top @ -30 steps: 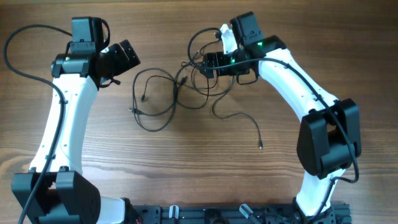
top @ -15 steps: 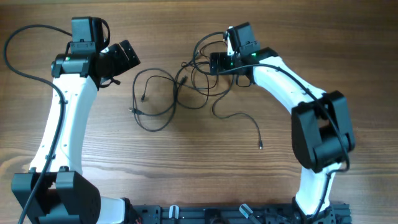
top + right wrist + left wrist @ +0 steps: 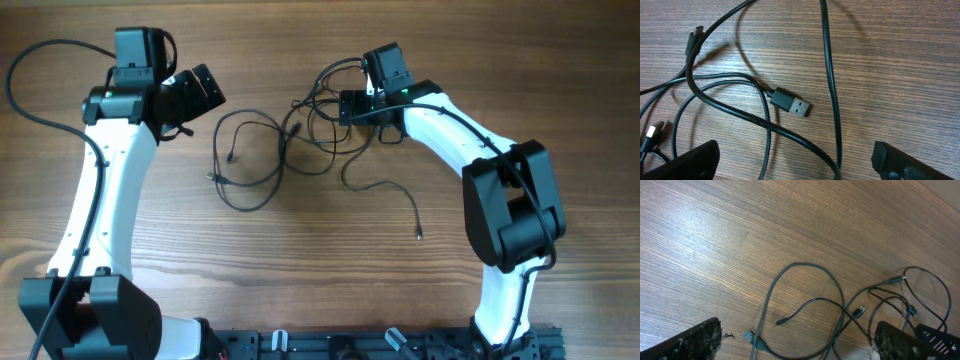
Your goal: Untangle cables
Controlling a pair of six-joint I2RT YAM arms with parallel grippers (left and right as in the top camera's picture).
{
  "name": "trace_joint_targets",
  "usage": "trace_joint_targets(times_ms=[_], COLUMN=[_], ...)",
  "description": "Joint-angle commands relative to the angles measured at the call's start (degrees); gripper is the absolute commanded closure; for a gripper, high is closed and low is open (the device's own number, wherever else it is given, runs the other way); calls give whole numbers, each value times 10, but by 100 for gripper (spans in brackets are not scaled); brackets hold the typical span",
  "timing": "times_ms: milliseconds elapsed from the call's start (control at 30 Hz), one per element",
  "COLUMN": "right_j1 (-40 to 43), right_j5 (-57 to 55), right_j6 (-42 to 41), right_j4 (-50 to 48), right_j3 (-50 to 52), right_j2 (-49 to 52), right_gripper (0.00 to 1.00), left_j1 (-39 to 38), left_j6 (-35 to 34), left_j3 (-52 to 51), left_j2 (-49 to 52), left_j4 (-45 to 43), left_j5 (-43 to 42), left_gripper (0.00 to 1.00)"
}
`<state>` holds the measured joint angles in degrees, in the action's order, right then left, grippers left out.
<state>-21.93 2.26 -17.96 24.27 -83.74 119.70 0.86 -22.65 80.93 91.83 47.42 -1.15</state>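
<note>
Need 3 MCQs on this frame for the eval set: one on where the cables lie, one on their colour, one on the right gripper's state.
1. Where is the tangle of cables?
A. at the left arm's base
B. in the middle, below the right gripper
C. in a box

2. What colour are the cables?
A. white
B. black
C. red

3. How do the right gripper's jaws stand?
A. shut on a plug
B. shut, empty
C. open, holding nothing

Answers: 1 B, the overhead view shows that gripper above the tangle. 2 B, every cord is black in all views. 3 C, the wrist view shows its fingers wide apart and the cords lying on the table.
</note>
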Motion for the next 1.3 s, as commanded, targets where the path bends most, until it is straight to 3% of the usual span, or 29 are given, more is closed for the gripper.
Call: trace_joint_targets(times_ms=[0,167,333,400,533,600,833,1067,1167,1267], right_j1=[2,2,1,0,-17,-33,-86,-57,-44,-59], right_j5=[-12,-12,-14,9,144,143,77,4,91,249], right_j6=[-1,0,106,100,78,43,42,59,142,166], right_j4=[-2,-3,41,95,143,160,152,49,33,66], right_j3=[2,2,-79,-129,-132,-118,-65,-70,-70,-70], right_j2=[7,7,-39,-69,-85,-78,-48,-47,-47,-47], right_gripper=[0,0,10,11,14,13,9,5,9,23], left_j1=[2,2,2,2,2,2,2,2,2,2], left_j6=[-3,-3,-3,-3,-3,-3,-3,-3,-3,-3], left_j3=[-4,-4,-4,-4,-4,-4,-4,-4,-4,-4], left_j2=[1,1,1,1,1,1,1,1,1,1], left_j4=[0,0,0,0,0,0,0,0,0,0], left_j5=[8,8,8,8,8,8,8,8,8,8], left_gripper=[0,0,0,0,0,0,0,0,0,0])
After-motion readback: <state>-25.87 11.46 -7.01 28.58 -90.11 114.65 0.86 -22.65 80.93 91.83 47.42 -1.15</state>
